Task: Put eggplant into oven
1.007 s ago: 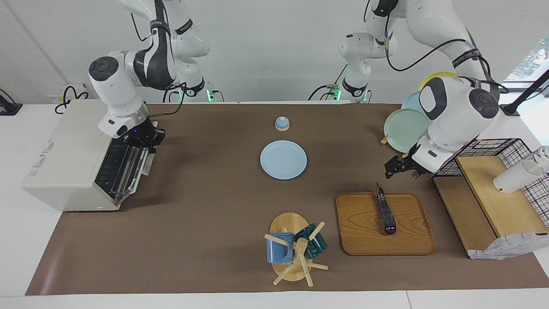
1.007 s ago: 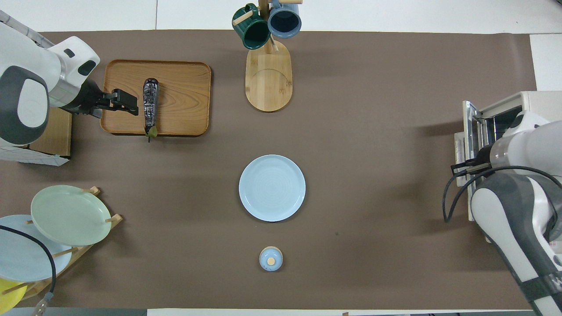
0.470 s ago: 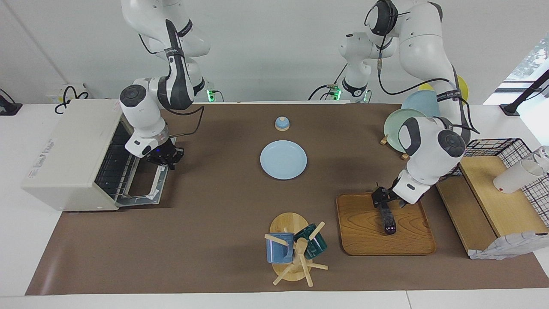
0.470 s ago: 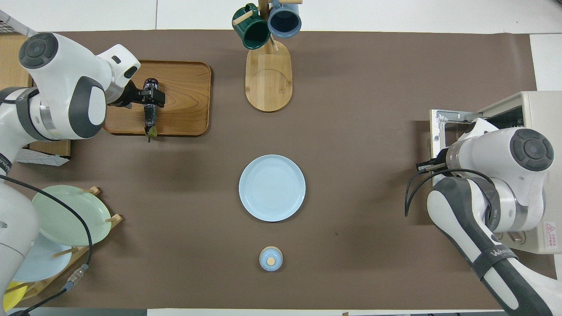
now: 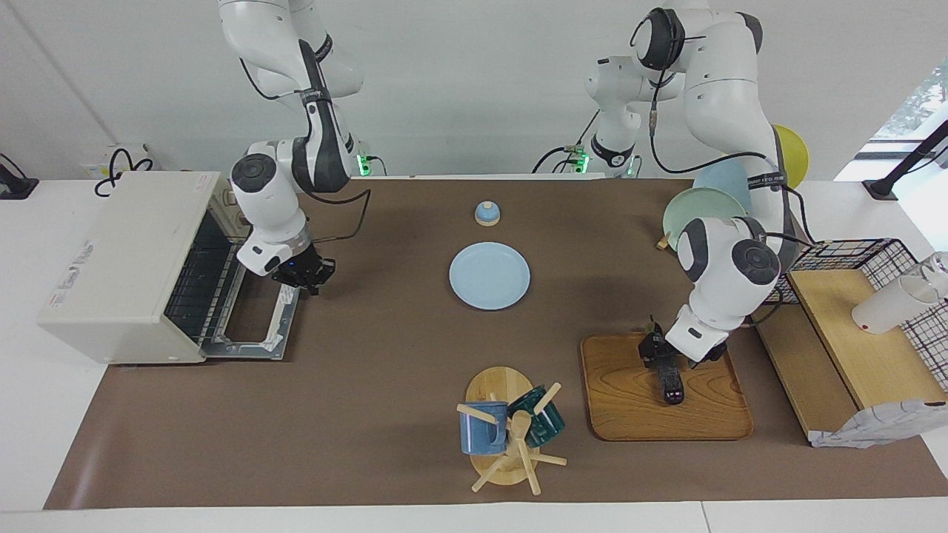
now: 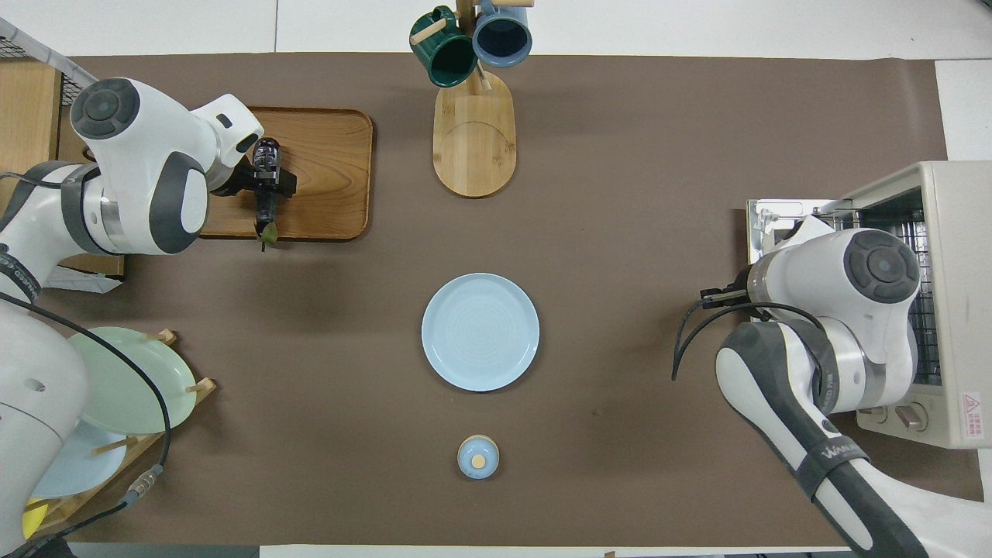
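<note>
eggplant [image 5: 669, 376] on tray [image 5: 629, 407], spread left gripper [image 5: 656, 357] straddling it. oven [image 5: 126, 266] door down; right gripper [image 5: 304, 278] pressed together at its handle edge.

robot lab staged as mock kitchen, two white Franka arms [image 5: 726, 96] bolted at plain white wall, brown paper mat [image 5: 385, 370] over white table, cream-white toaster oven [image 5: 118, 266], wooden mug tree [image 5: 511, 437], plate rack [image 6: 116, 387]

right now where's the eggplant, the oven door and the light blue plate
eggplant [image 5: 671, 386]: facing view, its end away from the stem
oven door [image 5: 248, 342]: facing view, its dropped frame
light blue plate [image 6: 480, 332]: overhead view, its centre
</note>
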